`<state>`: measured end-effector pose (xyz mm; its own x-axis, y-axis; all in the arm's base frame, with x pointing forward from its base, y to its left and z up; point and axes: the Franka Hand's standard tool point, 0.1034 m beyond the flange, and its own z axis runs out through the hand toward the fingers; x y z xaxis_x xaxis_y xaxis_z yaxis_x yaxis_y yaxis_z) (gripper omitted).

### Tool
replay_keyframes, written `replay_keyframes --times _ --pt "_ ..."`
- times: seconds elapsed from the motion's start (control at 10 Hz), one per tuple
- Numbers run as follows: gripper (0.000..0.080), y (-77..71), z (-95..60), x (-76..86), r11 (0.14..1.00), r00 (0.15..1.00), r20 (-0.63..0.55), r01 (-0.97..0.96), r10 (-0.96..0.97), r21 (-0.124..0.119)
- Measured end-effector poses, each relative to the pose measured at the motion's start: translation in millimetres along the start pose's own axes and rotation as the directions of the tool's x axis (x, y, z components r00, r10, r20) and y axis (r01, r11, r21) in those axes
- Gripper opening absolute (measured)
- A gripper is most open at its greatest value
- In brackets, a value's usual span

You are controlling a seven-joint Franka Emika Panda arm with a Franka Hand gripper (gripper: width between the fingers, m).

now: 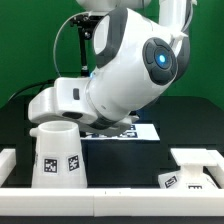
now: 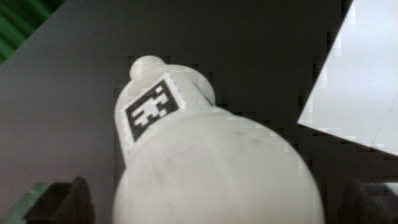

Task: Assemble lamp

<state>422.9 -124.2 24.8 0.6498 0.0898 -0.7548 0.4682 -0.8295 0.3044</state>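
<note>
The white bulb [image 2: 205, 150] lies on the dark table, its neck pointing away from the camera and a square tag on its upper side. My gripper [image 2: 217, 200] is open and straddles the bulb's wide end. One dark finger [image 2: 63, 200] stands on each side, with a small gap to the bulb on both. In the exterior view the bulb and my fingertips are hidden behind the arm and the large tapered shade [image 1: 58, 152], which stands at the front on the exterior view's left. The blocky base [image 1: 190, 172] lies at the front on the exterior view's right.
The marker board [image 1: 125, 130] lies flat on the table under the arm and also shows in the wrist view [image 2: 356, 90] beside the bulb. White rails [image 1: 110, 200] border the table's front and sides. The bulky arm [image 1: 130, 70] leans low over the middle.
</note>
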Motion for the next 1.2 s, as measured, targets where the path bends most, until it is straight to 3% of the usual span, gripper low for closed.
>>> replay_keyframes --times 0.4,0.5,1.0,1.1,1.2 --pt "0.0698 3.0 1.5 -0.5 1.000 1.000 0.001 0.012 -0.012 0.000" --pt "0.0563 3.0 1.6 -0.5 1.000 1.000 0.001 0.012 -0.012 0.000" --pt "0.0564 3.0 1.5 -0.4 1.000 1.000 0.001 0.012 -0.012 0.000" --pt "0.0564 1.0 -3.0 -2.5 1.000 1.000 0.013 0.009 -0.009 0.001" --pt "0.0565 -5.8 -23.5 -6.7 1.000 1.000 0.028 0.005 -0.005 0.009"
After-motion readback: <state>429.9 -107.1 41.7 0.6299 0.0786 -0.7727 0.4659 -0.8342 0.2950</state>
